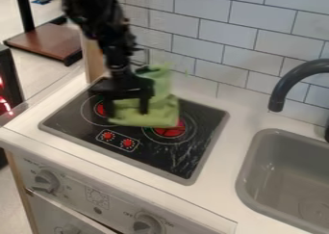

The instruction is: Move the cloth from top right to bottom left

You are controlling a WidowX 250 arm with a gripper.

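Camera view: my claw hangs over the upper part of the cooktop, between 11 and 12 o'clock from the cooktop's middle, its two fingers apart and pointing down. The green cloth shows in the gap between them and beyond them toward 3 o'clock, with a blurred fold rising toward 1 o'clock. I cannot tell whether either finger touches it.

My arm slants in from 11 o'clock. The cloth lies over the upper middle of the cooktop, its lower edge overlapping the right-hand burner marking; the left-hand marking shows beside my finger toward 9 o'clock.

From the claw, black glass spreads toward 4 and 5 o'clock, across the cooktop to its grey rim. Two flat red dots sit near 6 o'clock, inside the front rim. Past the rim at 4 o'clock runs a white strip of table, then the grey sink. The table's front edge runs from 8 to 5 o'clock. The tiled wall bounds the side toward 1 o'clock, and the dark tap curves down at 3 o'clock.
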